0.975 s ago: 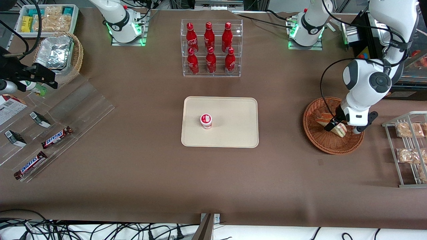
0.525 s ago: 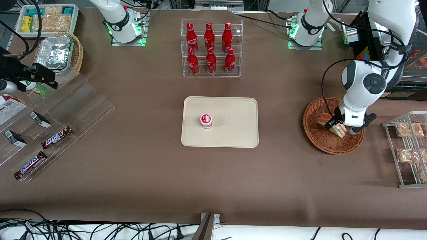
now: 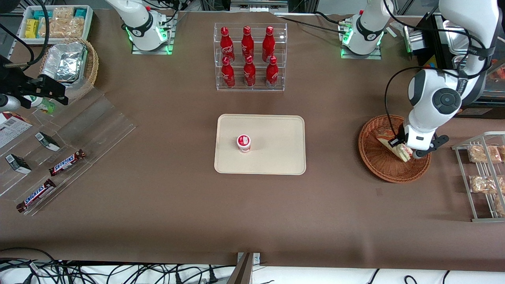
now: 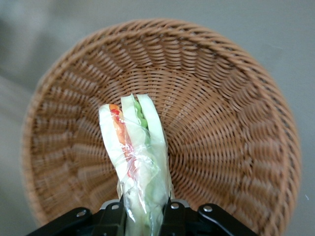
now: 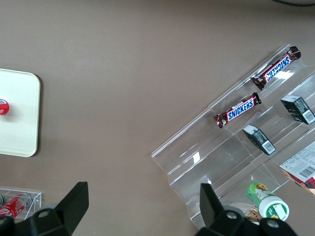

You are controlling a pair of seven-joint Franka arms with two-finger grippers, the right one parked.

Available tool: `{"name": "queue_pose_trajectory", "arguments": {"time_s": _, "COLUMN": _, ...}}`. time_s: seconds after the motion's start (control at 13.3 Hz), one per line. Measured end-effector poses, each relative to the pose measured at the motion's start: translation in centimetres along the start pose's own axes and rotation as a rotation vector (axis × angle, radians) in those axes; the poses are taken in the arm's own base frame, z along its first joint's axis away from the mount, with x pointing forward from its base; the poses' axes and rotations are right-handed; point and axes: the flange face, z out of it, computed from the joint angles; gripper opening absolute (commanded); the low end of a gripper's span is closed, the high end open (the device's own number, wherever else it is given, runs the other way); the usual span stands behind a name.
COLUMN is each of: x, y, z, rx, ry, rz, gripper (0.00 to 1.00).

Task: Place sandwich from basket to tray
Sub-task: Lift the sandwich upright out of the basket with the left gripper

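Observation:
My left gripper (image 3: 398, 146) hangs over the round reddish-brown wicker basket (image 3: 378, 165), shut on the wrapped wedge sandwich (image 3: 403, 152). In the left wrist view the sandwich (image 4: 135, 147) stands edge-on between the two fingers of the gripper (image 4: 144, 216), showing white bread with red and green filling. It sticks out over the woven bowl of the basket (image 4: 221, 123), which holds nothing else that I can see. The cream-beige tray (image 3: 276, 134) lies flat at the table's middle, well apart from the basket toward the parked arm's end.
A small red-and-white cup (image 3: 244, 142) stands on the tray. A clear rack of red bottles (image 3: 249, 57) is farther from the front camera than the tray. A wire rack with bagged snacks (image 3: 483, 173) stands beside the basket. Snickers bars (image 3: 67, 161) lie toward the parked arm's end.
The gripper, open before and now shut on the sandwich, has stayed about where it was over the basket.

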Motion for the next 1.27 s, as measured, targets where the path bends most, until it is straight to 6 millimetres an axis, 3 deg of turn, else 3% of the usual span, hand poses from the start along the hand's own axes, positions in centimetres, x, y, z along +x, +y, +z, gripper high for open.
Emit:
{"name": "queue_pose_trajectory", "arguments": {"time_s": 0.3, "x": 1.6, "y": 4.3, "z": -11.5, "rx": 0.010, "ry": -0.013, "rz": 0.138, "gripper": 0.00}}
{"name": "queue_pose_trajectory", "arguments": {"time_s": 0.53, "x": 2.3, "y": 5.8, "z": -16.3, "rx": -0.089, "ry": -0.014, "rz": 0.269, "gripper": 0.00}}
{"name": "queue_pose_trajectory", "arguments": {"time_s": 0.67, "x": 2.6, "y": 5.8, "z": -18.1, "rx": -0.117, "ry": -0.021, "rz": 0.300, "gripper": 0.00}}
{"name": "queue_pose_trajectory", "arguments": {"time_s": 0.9, "x": 1.9, "y": 6.8, "z": -18.9, "rx": -0.121, "ry": -0.031, "rz": 0.407, "gripper": 0.00}}
{"name": "queue_pose_trajectory", "arguments": {"time_s": 1.27, "x": -1.9, "y": 11.7, "z": -19.8, "rx": -0.225, "ry": -0.060, "rz": 0.660, "gripper": 0.00}}
